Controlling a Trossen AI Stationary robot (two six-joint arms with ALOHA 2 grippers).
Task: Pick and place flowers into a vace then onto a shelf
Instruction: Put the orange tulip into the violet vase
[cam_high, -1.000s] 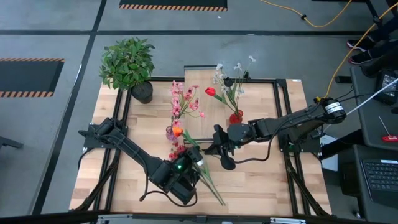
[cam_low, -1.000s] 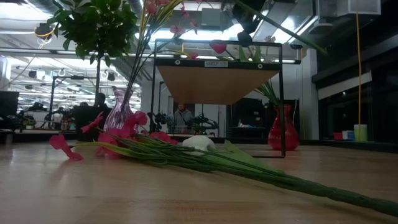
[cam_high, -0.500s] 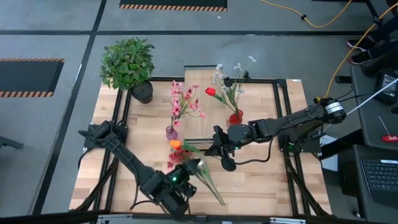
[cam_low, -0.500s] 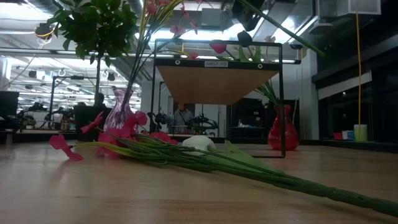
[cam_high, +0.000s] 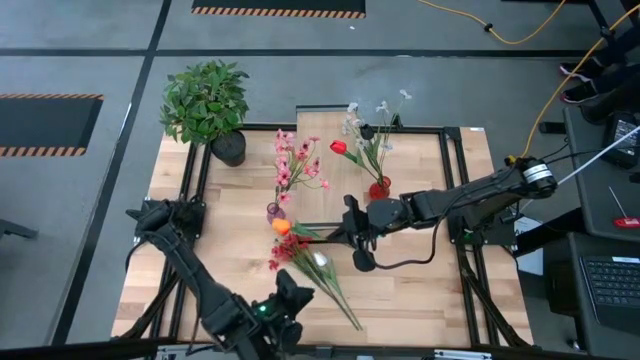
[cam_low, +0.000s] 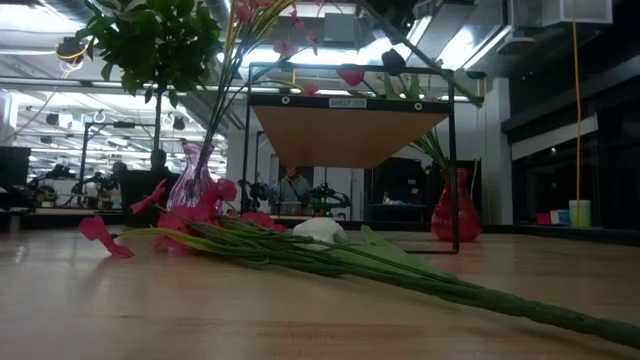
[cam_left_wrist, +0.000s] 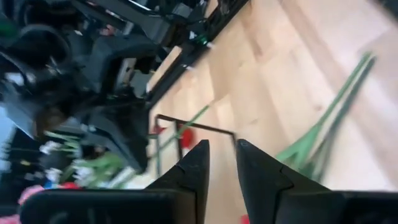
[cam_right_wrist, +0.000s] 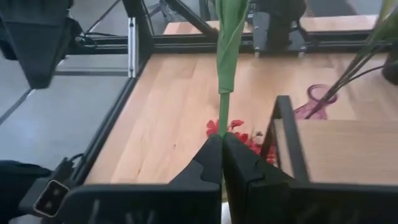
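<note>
Several loose flowers lie flat on the tabletop, their green stalks pointing to the near right; the low view shows the same flowers. My right gripper is shut on one stem whose orange blossom sticks out toward the table's left. My left gripper hovers near the table's near edge, beside the pile, slightly open with nothing between its fingers. A purple vase holds pink flowers. A red vase holds a red and white bunch by the shelf. My right gripper pinches the green stalk between its two fingers. The fingers come from the table's right, slanting slightly down, and the stalk runs on ahead of them roughly in line. The stem is lifted clear of the table, with its orange blossom at the far free end.
A bushy potted plant stands at the far left corner. The shelf's black frame posts stand around the raised board. Bare wood lies at the near left and near right of the table.
My left gripper has drawn back from above the flower pile toward the table's near edge and rolled about its own axis. The pile stays on the table, now uncovered. The held stem's orange blossom has swung slightly toward the near edge.
</note>
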